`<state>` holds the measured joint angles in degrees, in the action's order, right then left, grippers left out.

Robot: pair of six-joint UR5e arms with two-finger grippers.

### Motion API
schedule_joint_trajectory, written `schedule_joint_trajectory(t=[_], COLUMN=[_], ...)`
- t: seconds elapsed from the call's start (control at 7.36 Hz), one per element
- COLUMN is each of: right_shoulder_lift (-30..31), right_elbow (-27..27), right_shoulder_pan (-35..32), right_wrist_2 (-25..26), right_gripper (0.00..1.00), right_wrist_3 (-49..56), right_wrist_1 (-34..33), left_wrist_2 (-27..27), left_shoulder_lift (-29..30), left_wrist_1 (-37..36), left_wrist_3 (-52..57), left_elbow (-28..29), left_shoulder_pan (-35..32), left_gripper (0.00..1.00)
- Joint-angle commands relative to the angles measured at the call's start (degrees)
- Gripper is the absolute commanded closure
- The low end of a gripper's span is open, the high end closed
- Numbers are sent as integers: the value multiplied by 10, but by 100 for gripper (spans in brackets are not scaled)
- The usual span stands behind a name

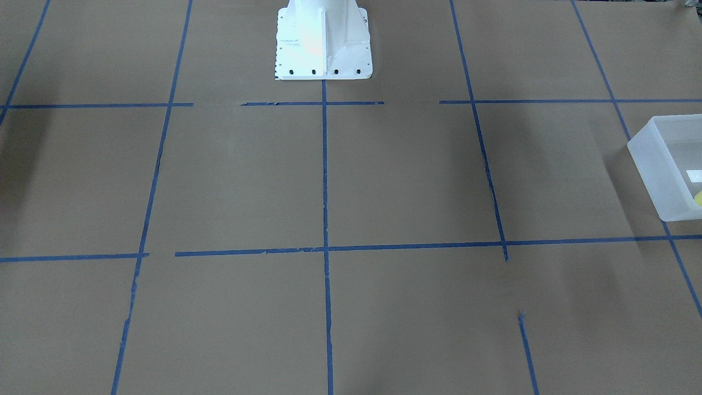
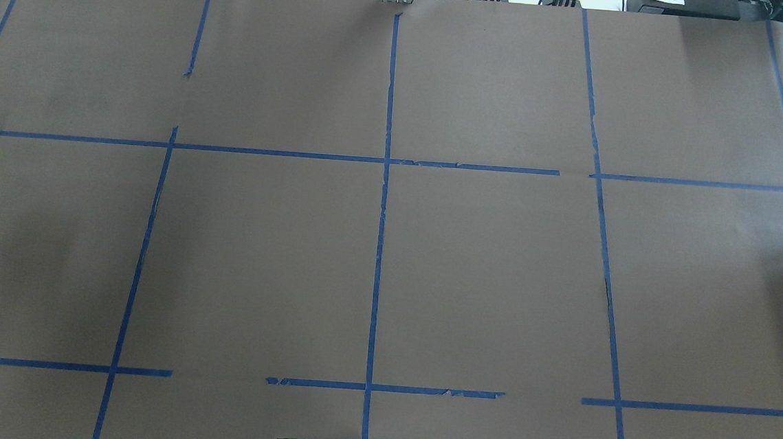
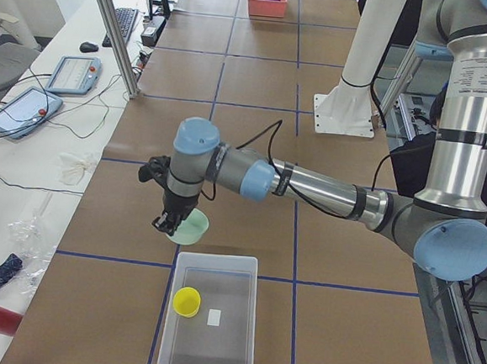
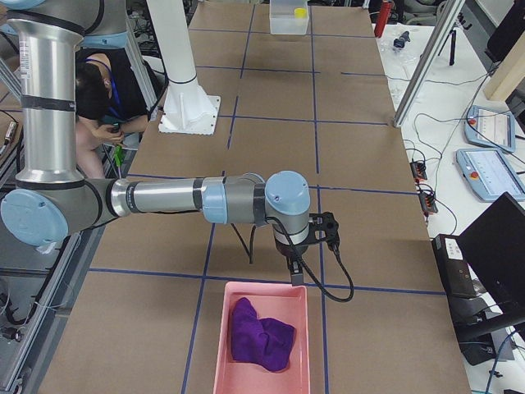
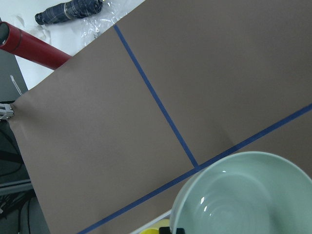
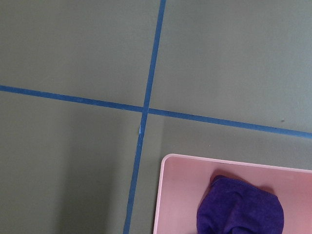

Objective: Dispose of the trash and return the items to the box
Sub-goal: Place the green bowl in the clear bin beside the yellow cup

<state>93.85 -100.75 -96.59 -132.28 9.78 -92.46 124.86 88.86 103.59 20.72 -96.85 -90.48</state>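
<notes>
In the exterior left view my left gripper [image 3: 166,224] holds the pale mint-green bowl [image 3: 191,227] by its rim, well above the table beside the far end of the frosted box [image 3: 211,327]. The left wrist view shows the bowl [image 5: 243,195] close up with a dark fingertip [image 5: 178,230] on its rim. The yellow cup [image 3: 187,301] stands inside the box, next to its white label. The box [image 1: 666,170] and the cup [image 1: 699,198] also show at the right edge of the front-facing view. My right gripper [image 4: 295,271] hangs over the far rim of a pink bin [image 4: 261,336]; I cannot tell whether it is open.
The pink bin [image 6: 168,195] holds a purple cloth [image 6: 241,207]. A red cylinder [image 5: 34,48] and a folded dark umbrella [image 5: 68,10] lie off the table's edge near the box. The white robot pedestal [image 1: 322,38] stands mid-table. A metal post [image 3: 116,33] rises at the operators' side.
</notes>
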Motion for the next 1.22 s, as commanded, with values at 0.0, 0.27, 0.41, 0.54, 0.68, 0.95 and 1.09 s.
schedule_joint_trajectory(t=[0.0,0.27,0.41,0.54,0.68,0.95,1.09], right_shoulder_lift=[-1,0,0,0,0,0,0], right_elbow=[0,3,3,3,3,3,3], right_shoulder_pan=[0,1,2,2,3,4,4], right_wrist_2=[0,0,0,0,0,0,0], right_gripper=[0,0,0,0,0,0,0], right_wrist_3=[0,-1,-1,-1,-1,-1,-2], right_wrist_1=[12,24,25,25,25,25,25], left_wrist_2=[61,64,80,84,82,79,78], left_shoulder_lift=[-59,-105,-112,-112,-112,-106,-99], left_wrist_1=[189,284,296,298,312,319,313], left_wrist_3=[0,-50,-59,-60,-58,-61,-65], left_elbow=[125,145,154,158,158,156,136], left_shoulder_pan=[-3,-1,-1,0,0,1,1], left_gripper=[100,100,100,94,32,0,0])
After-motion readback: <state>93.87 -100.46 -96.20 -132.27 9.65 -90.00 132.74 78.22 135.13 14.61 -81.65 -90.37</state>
